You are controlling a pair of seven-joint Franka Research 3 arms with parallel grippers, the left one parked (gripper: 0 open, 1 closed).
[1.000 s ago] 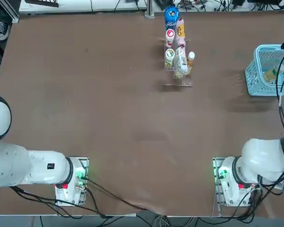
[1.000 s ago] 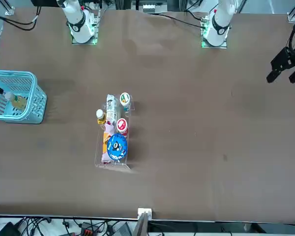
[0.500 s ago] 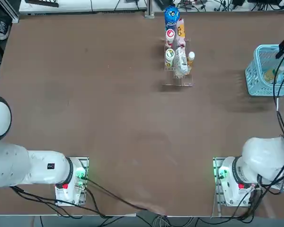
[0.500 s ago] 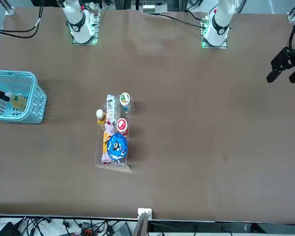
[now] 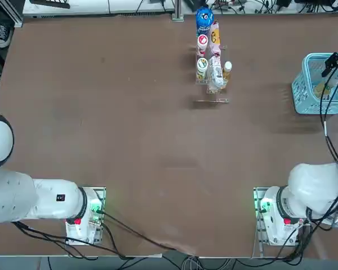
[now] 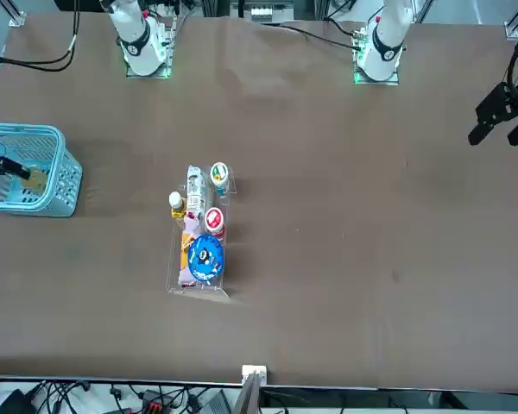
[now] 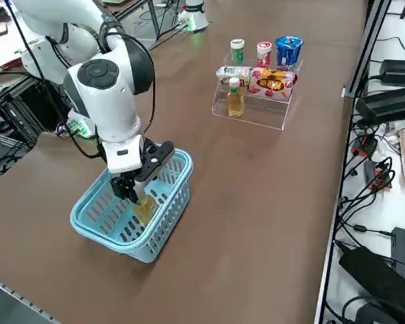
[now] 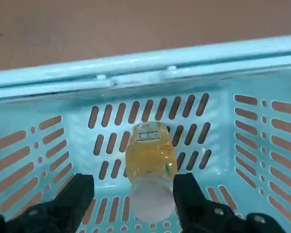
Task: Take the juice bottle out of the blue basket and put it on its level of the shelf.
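Taking the worktop [image 5: 158, 146] as a clock face seen from the robot's side, with twelve at the far edge, the right arm [image 5: 315, 188] has its base near four o'clock and reaches out to the blue basket [image 5: 302, 93], between two and three. The right gripper [image 8: 133, 196] is down at the basket with its fingers spread, one on either side of the white cap of the juice bottle [image 8: 150, 155]. The cap sits closer to one finger than the other; whether they touch, I cannot tell. The bottle is inside the basket, slanted, its yellow-amber body running down and away from the gripper.

Farther out, at about one o'clock, stands the clear shelf [image 7: 260, 116]. Toward its near end are an amber bottle [image 7: 235, 101] with a white cap, a whitish packet [image 7: 231, 73] and a green-topped container [image 7: 237, 50]. Next come a red-topped container [image 7: 264, 54] and a colourful packet [image 7: 273, 81], then a blue container [image 7: 288, 51] at the far end. Past the worktop's edge, near ten o'clock, shows a person's shoe [image 5: 4, 36].
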